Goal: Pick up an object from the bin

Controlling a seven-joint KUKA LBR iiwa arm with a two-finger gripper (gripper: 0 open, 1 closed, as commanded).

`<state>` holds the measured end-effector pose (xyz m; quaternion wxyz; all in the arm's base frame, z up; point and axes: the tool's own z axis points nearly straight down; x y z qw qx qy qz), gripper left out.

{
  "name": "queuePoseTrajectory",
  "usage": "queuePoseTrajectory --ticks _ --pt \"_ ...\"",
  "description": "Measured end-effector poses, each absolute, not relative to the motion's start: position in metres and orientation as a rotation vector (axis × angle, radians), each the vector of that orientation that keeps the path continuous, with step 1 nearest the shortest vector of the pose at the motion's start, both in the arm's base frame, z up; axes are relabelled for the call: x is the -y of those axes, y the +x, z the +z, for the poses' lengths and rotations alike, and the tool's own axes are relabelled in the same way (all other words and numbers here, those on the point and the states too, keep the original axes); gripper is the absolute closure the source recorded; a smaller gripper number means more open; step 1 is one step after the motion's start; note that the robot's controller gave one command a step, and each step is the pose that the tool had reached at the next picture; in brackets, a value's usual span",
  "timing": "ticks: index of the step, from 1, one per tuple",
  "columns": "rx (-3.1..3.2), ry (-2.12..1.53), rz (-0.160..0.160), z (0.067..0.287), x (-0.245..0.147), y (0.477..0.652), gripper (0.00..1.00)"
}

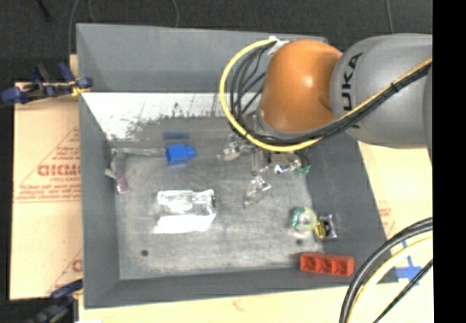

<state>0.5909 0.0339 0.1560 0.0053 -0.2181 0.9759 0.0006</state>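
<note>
My gripper (251, 170) hangs under the orange dome over the middle right of the bin floor, with small clear, blue and green things around and below it. A crumpled clear plastic bag (186, 210) lies to its lower left. A small blue block (180, 154) rests to its left near the back wall. A small green and yellow thing (303, 220) lies to the lower right of the gripper, touching a little black piece (327, 228). Nothing shows between the gripper's parts.
A red flat piece (327, 265) sits on the front right slope of the bin. A thin grey and purple stick (116, 174) lies by the left wall. The arm and its cables cover the bin's back right corner.
</note>
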Motion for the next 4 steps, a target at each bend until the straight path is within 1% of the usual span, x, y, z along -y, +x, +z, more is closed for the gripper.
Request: queuePoseTrajectory --ticks 1,2,3,4 --pt "-3.043 -0.742 -0.003 0.082 -0.049 0.538 0.00" --pt "-3.051 -0.682 0.001 0.156 -0.105 0.575 0.00" --pt "-3.079 -0.620 0.004 0.132 -0.115 0.537 0.00" --pt "-2.994 -0.941 -0.003 0.091 -0.107 0.562 0.00"
